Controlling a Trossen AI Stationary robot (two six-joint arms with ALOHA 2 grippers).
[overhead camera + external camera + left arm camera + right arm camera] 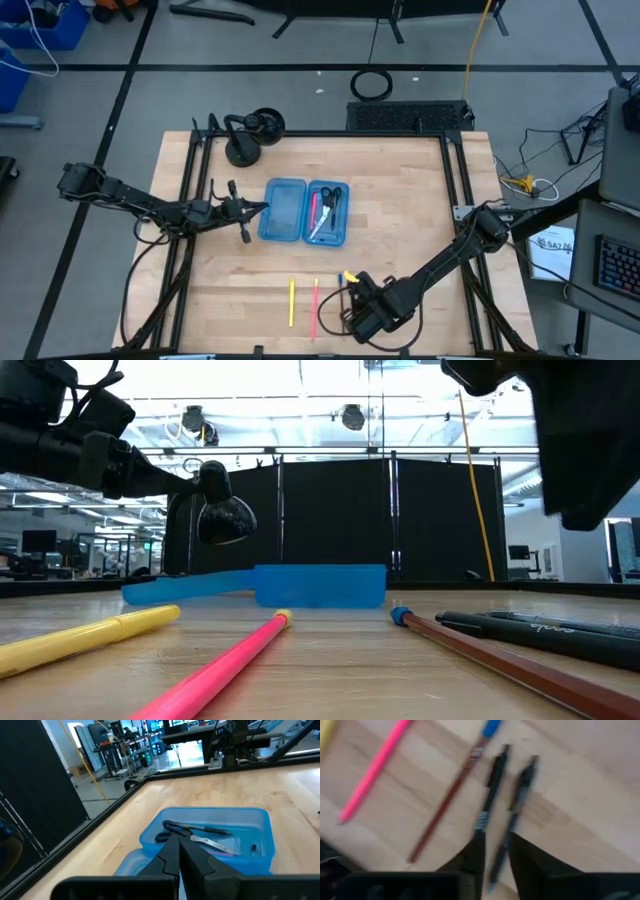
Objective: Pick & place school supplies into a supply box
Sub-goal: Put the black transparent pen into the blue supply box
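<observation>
Nearest the front edge of the table, the right gripper (pixel 352 298) sits low over the loose supplies; in its wrist view the two dark fingers (pixel 472 857) stand a narrow gap apart with one black pen (pixel 509 832) running into that gap, though whether the pads touch it cannot be told. Just beside it lie a second black pen (pixel 487 795), a brown pencil with a blue tip (pixel 451 795) and a pink pen (pixel 372 767), all flat on the wood and roughly parallel. A yellow pen (pixel 292 302) lies a little to the left of the pink one, apart from it; the low view shows the same row, yellow at the left through black at the right. Farther back, near the table's middle, the supply box (pixel 303 211) lies open, both blue halves flat. The right half holds the scissors (pixel 192 836) with black handles and, beside them, a thin red-pink pen (pixel 314 210); the left half shows nothing inside. The left gripper (pixel 262 208) hovers at the box's left edge, fingers pressed together, holding nothing. At the far-left corner stands a black round-based stand (pixel 243 150).
</observation>
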